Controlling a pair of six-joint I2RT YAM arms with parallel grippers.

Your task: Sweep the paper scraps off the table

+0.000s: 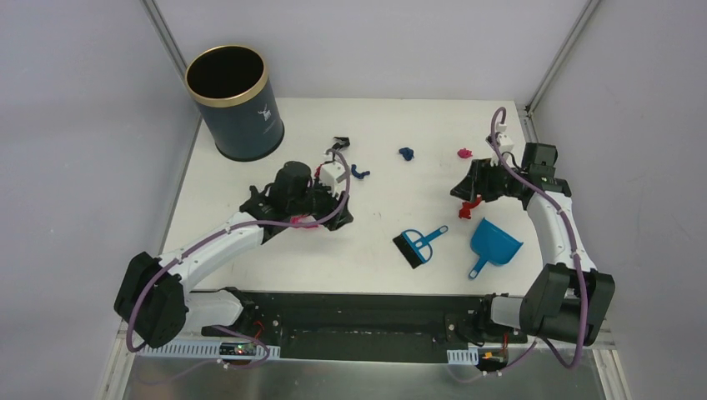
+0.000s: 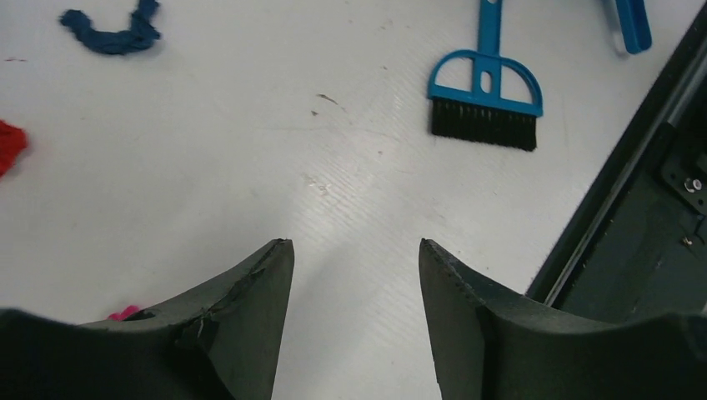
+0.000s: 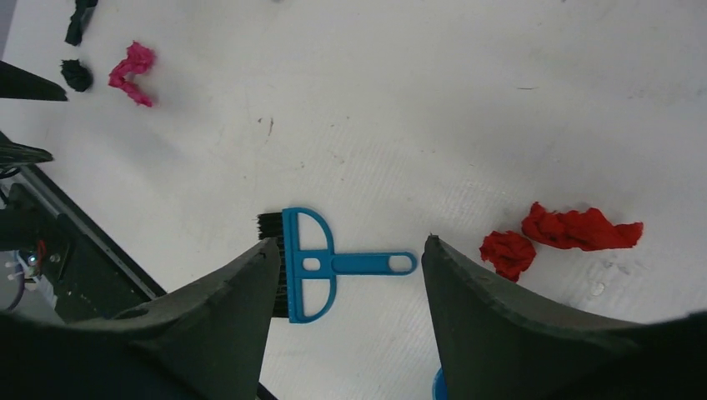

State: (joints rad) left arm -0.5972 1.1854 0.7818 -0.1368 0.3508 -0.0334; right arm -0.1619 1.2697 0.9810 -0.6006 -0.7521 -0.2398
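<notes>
Paper scraps lie about the white table (image 1: pixel 367 267): black (image 1: pixel 340 142), blue (image 1: pixel 360 172), dark blue (image 1: pixel 406 153), magenta (image 1: pixel 464 153), red (image 1: pixel 471 207) and pink (image 1: pixel 304 223). My left gripper (image 1: pixel 338 215) is open and empty, well above the table beside the pink scrap. In the left wrist view, the left gripper (image 2: pixel 356 246) has bare table between its fingers, with the blue scrap (image 2: pixel 117 33) far ahead. My right gripper (image 1: pixel 467 196) is open and empty beside the red scraps (image 3: pixel 504 252). In its wrist view, the right gripper (image 3: pixel 352 246) frames the brush.
A blue hand brush (image 1: pixel 419 245) and a blue dustpan (image 1: pixel 493 243) lie at the front middle-right, between the arms. The brush also shows in the wrist views (image 2: pixel 486 87) (image 3: pixel 308 265). A dark blue gold-rimmed bin (image 1: pixel 233 100) stands at the back left corner. Grey walls enclose the table.
</notes>
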